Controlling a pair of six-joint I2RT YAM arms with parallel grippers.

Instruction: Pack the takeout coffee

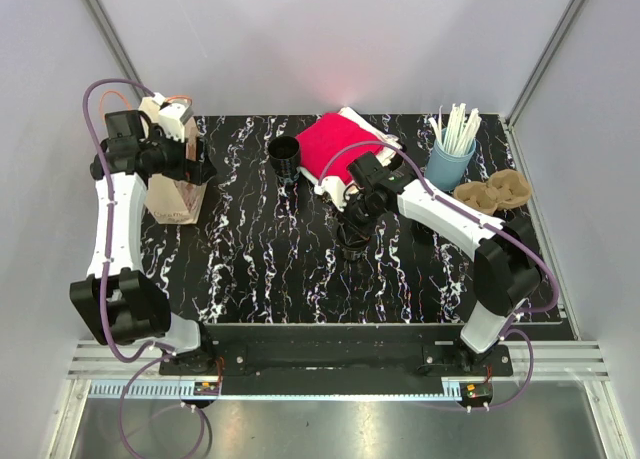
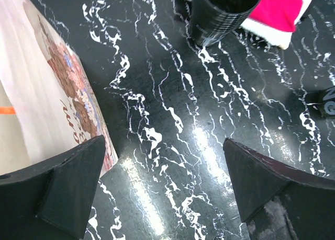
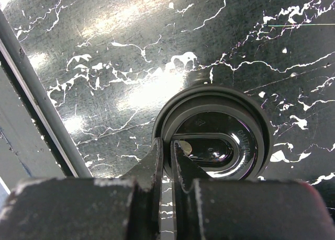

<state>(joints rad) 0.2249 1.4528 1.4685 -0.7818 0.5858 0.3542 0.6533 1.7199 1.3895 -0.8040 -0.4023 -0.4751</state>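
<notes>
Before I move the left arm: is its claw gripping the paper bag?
No, the left claw stands wide open, the paper bag off to its side.

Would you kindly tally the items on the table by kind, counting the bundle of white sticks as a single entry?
Black cups: 3 (open black cup, lidded black cup, black cup partly hidden under the right arm)
Blue cup: 1
Bundle of white sticks: 1
Paper bag: 1
Cardboard cup carrier: 1
Red cloth: 1
Total: 8

I see bench (image 1: 260, 249) black, white veining; cloth (image 1: 335, 144) red; cup (image 1: 284, 157) black; lid (image 3: 214, 140) black; bag (image 1: 175, 194) pale, brown print; tub (image 1: 448, 164) blue; straws (image 1: 458, 127) white.
</notes>
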